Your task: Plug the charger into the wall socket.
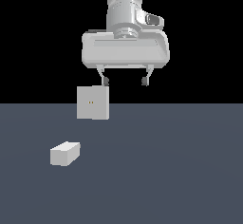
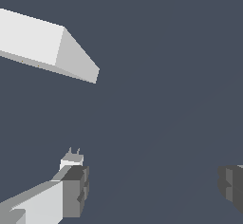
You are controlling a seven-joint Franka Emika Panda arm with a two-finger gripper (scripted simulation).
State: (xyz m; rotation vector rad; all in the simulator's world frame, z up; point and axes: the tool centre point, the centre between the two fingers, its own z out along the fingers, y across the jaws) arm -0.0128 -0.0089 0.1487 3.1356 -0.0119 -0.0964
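**A:** What does the exterior view show?

**B:** A white robot arm hangs down from the top. Its gripper (image 1: 125, 81) is in the air above a flat, dark blue-grey bench (image 1: 180, 171). The jaws are spread wide apart and hold nothing.

**A:** Where is the charger?

**B:** The charger (image 1: 65, 153), a small pale block, lies on the bench toward the exterior view's left, well below the gripper and apart from it.

**A:** And the wall socket?

**B:** The wall socket (image 1: 92, 103) is a pale square plate standing upright on the bench, farther back than the charger. Two tiny yellowish holes sit near its middle. One fingertip (image 1: 105, 81) appears just above its upper corner.

**A:** What about the wrist view?

**B:** Dark fingertips (image 2: 76, 190) frame open bench (image 2: 156, 123). The socket (image 2: 42, 42) appears as a long pale slab. The charger (image 2: 72, 159) peeks out just beyond one fingertip, with two small prongs showing.
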